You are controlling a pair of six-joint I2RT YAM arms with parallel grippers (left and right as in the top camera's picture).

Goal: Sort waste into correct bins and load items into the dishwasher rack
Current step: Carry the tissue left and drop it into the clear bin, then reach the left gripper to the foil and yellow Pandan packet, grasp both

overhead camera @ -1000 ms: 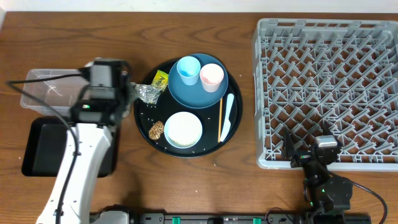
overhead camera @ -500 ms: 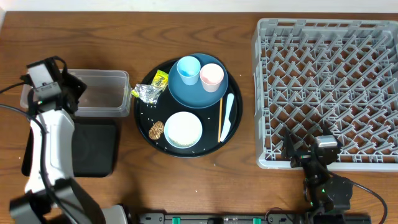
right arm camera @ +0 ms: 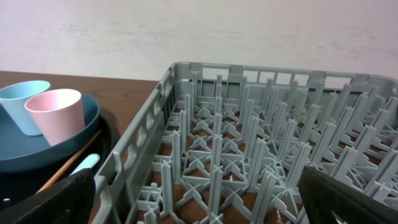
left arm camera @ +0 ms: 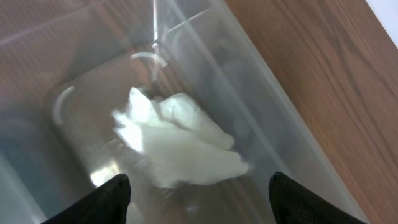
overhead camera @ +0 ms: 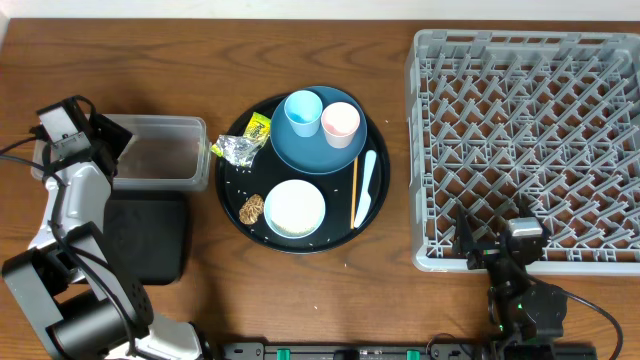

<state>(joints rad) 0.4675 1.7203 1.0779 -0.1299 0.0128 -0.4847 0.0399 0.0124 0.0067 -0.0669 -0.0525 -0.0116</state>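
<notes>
So we're on the waste-sorting part. The left gripper (left arm camera: 199, 194) hangs over one end of the clear tub (overhead camera: 160, 183). Its jaws are apart with nothing between them, and the crumpled tissue (left arm camera: 180, 140) lies on the tub floor just below and ahead of the fingertips (reads to us as a finished drop, not a grab). The right gripper (right arm camera: 196, 205) has its jaws wide apart and empty too. It's parked at the near rim of the rack (right arm camera: 186, 65), which spreads out ahead of it with no dishes in it that we can see.

The rest of the waste is well away from the left jaws, past the tub's other end, on the round black tray (overhead camera: 225, 195). There's the foil (overhead camera: 237, 150), the yellow wrapper (overhead camera: 258, 128) just beside it, and the brown food lump (overhead camera: 251, 208) next to the bowl (overhead camera: 295, 208). The black bin tray (overhead camera: 150, 240) sits right beside the tub.

Our guess for the next move: lift the left jaws clear of the tub wall, swing over to the foil and come down with the jaws either side of it. It sits near the plate (overhead camera: 300, 155), so we'd go in carefully. The blue cup (overhead camera: 303, 112), pink cup (overhead camera: 340, 123), knife (overhead camera: 366, 190) and chopstick (overhead camera: 354, 190) still need racking.
</notes>
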